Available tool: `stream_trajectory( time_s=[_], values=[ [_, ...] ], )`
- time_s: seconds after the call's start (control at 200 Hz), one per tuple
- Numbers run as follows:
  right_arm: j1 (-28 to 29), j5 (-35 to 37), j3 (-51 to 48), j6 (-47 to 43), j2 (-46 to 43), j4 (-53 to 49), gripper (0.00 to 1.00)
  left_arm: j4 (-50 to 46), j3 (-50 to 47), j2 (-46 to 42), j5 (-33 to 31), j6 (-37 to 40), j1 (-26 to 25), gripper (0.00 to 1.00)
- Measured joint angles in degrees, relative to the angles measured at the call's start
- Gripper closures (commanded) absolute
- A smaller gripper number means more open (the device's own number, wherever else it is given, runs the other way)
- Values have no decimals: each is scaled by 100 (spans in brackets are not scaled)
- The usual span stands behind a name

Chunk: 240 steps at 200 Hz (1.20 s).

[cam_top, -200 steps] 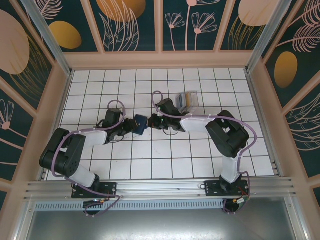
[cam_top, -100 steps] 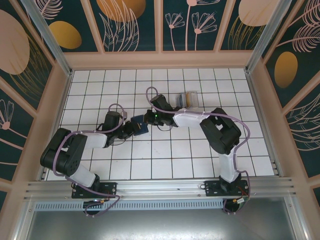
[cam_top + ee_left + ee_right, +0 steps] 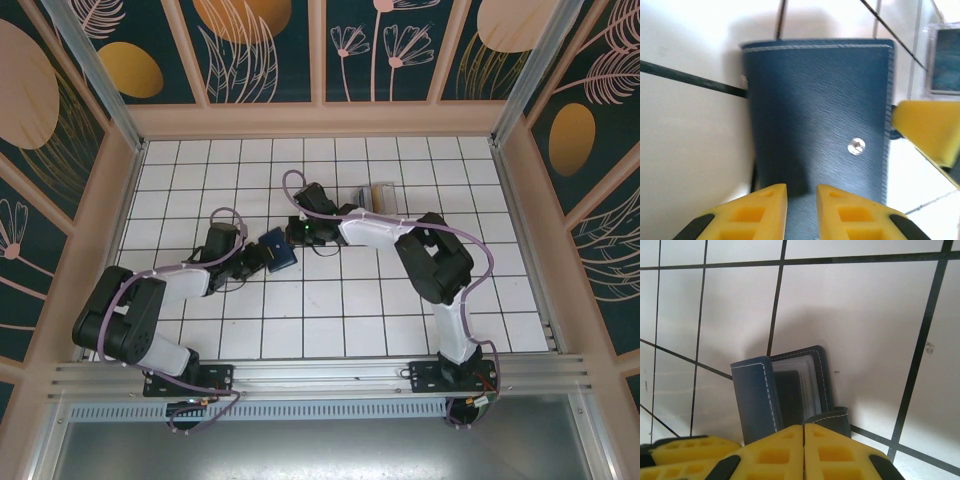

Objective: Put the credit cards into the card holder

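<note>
The card holder [image 3: 280, 250] lies on the white tiles as a small navy wallet. Seen from the left wrist, its navy outer face [image 3: 815, 110] carries a silver snap. My left gripper [image 3: 801, 205] sits over its near end, fingers a narrow gap apart, nothing pinched. From the right wrist, the card holder [image 3: 790, 390] is partly unfolded, with clear inner sleeves and one flap raised. My right gripper [image 3: 804, 437] is shut, its tips against a curled flap. In the top view my left gripper [image 3: 256, 260] and right gripper [image 3: 300, 232] flank it. The credit cards [image 3: 381, 190] sit in a tray.
A clear plastic tray [image 3: 372, 199] stands on the tiles just behind and right of the right wrist; its corner [image 3: 944, 57] with a grey card shows from the left wrist. Wooden walls ring the tiled floor, with open tiles in front and to both sides.
The right gripper has shifted slightly at the wallet's right edge. The left arm has shifted slightly, its gripper staying on the wallet, which barely moved.
</note>
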Motion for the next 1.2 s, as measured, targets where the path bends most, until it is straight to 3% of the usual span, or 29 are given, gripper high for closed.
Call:
stream_trajectory(
  time_s=[0.365, 0.611, 0.991, 1.201],
  values=[
    [42, 52, 68, -295, 0, -146, 92, -651, 678, 595, -275, 619, -46, 61],
    [39, 116, 138, -529, 0, -280, 92, -1261, 1134, 874, -297, 728, -72, 60],
    [-85, 210, 175, -734, -76, -468, 92, -1318, 1180, 870, -490, 723, -146, 60],
    [-118, -166, 164, -944, -105, -461, 91, -1298, 1185, 887, -505, 706, -153, 62]
  ],
)
